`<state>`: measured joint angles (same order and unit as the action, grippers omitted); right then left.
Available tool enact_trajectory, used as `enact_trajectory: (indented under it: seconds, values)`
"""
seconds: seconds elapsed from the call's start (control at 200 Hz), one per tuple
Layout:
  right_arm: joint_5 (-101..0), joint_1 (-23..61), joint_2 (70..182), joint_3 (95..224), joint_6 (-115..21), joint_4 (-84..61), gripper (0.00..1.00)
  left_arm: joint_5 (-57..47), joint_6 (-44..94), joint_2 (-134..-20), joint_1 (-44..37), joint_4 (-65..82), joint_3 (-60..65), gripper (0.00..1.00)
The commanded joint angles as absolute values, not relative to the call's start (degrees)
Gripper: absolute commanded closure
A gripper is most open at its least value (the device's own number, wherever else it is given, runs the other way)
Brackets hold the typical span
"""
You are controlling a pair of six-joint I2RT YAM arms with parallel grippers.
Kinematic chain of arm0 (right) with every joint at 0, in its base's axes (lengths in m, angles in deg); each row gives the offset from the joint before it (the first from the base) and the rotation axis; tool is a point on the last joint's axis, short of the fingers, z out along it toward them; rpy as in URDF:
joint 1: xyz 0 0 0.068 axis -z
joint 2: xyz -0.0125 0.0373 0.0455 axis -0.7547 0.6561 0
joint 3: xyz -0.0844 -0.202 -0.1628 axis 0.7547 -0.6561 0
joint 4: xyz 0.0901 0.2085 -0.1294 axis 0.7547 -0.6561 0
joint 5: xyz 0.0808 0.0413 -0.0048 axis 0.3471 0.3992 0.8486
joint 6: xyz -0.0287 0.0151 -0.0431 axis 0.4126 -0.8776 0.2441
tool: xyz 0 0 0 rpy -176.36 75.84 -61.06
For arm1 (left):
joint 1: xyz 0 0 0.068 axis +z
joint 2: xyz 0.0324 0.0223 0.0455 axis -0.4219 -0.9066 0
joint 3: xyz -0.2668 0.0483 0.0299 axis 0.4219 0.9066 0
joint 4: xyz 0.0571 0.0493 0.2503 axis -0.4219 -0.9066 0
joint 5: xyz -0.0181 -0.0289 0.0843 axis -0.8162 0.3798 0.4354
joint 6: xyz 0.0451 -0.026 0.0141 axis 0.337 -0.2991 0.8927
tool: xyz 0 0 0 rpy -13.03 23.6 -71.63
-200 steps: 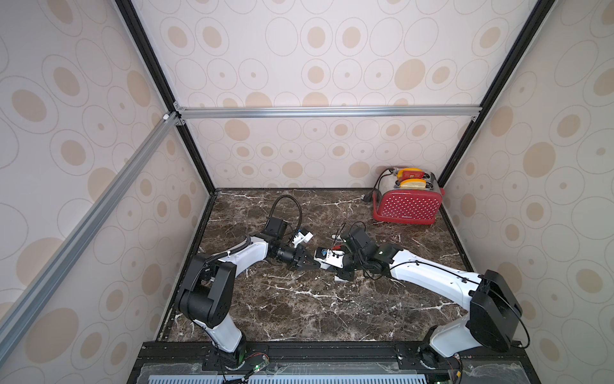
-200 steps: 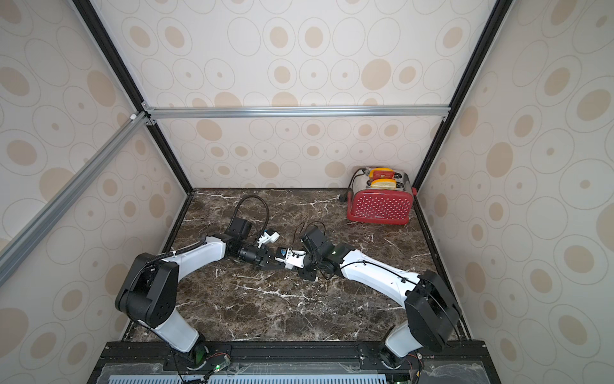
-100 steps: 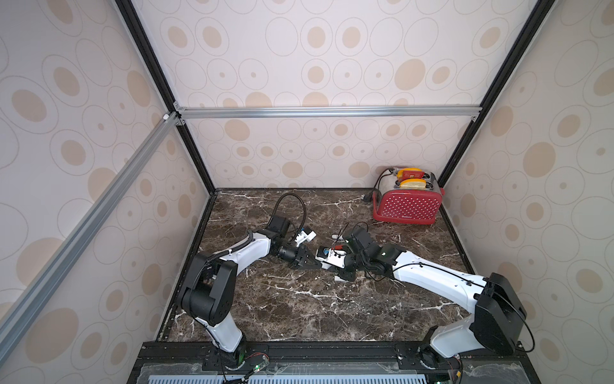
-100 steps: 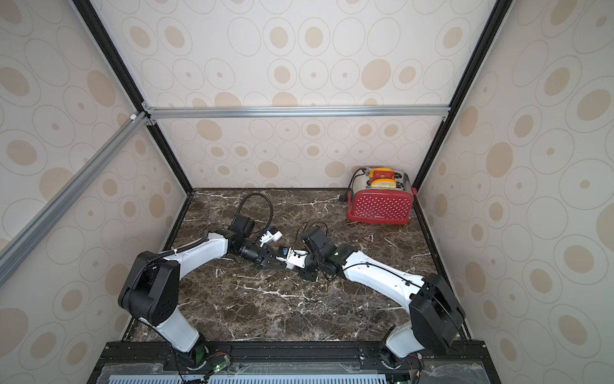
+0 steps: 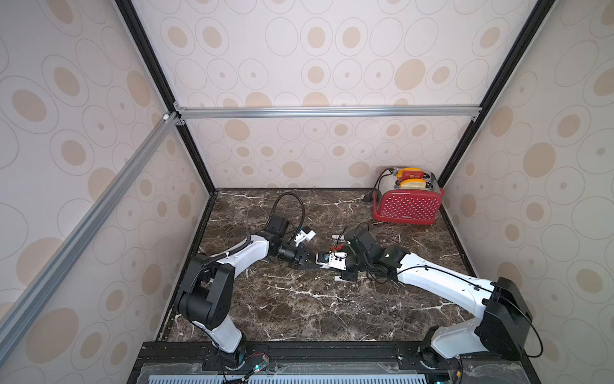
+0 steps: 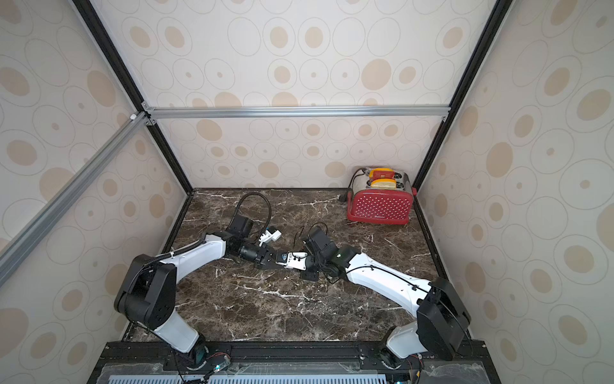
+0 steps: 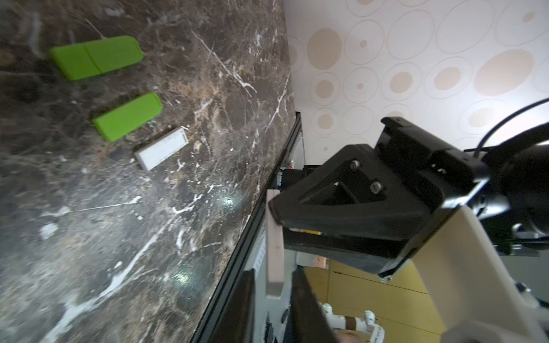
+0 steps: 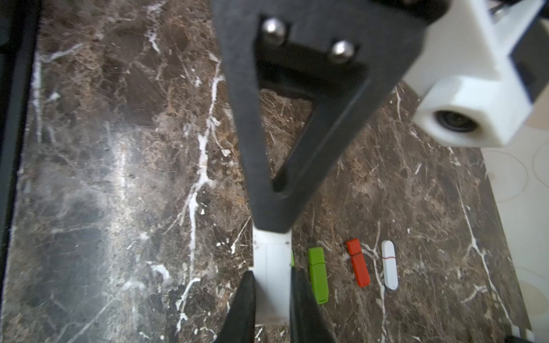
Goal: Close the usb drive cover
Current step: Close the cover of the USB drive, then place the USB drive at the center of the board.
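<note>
Bright, even light; close parts blurred
Small glare spots are seen on the worktop [image 7: 118, 237] in the left wrist view; faint shadows are cast under the arms [image 5: 246, 252] in both top views.

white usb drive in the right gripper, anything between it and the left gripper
Nothing visible does. The white usb drive is clamped in the right gripper, and the left gripper has a finger on either side of its free end.

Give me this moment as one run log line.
right gripper: jaws shut on white usb drive | left gripper: jaws open around its other end | spare drives: on table
</note>
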<state>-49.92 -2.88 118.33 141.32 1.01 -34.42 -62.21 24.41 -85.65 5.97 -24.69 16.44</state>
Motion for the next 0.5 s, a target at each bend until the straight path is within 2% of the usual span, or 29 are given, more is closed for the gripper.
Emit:
enact_trajectory:
  seconds: [0.0,0.06,0.14,0.245,0.416,0.496]
  values:
    - [-44.1,-0.3,112.9,136.8,3.4,-39.8,0.96,-50.1,33.6,-80.1,12.2,-30.8,14.6,0.63]
    - [-43.3,0.3,111.8,134.3,3.3,-41.3,0.95,-43.2,36.8,-78.3,15.0,-34.0,13.9,0.5]
    - [-41.8,0.3,113.0,132.8,3.0,-43.3,0.95,-33.9,39.4,-75.6,17.7,-33.3,14.4,0.44]
    - [-40.6,0.2,116.1,131.0,2.3,-42.9,0.93,-21.3,42.4,-72.6,18.6,-31.8,15.7,0.29]
    - [-43.7,0.3,121.7,130.1,3.1,-41.2,0.93,-15.1,47.5,-70.2,18.6,-25.7,18.7,0.14]
    - [-45.1,0.3,124.3,131.2,3.7,-41.3,0.92,-12.3,47.7,-69.7,18.7,-21.8,20.7,0.03]
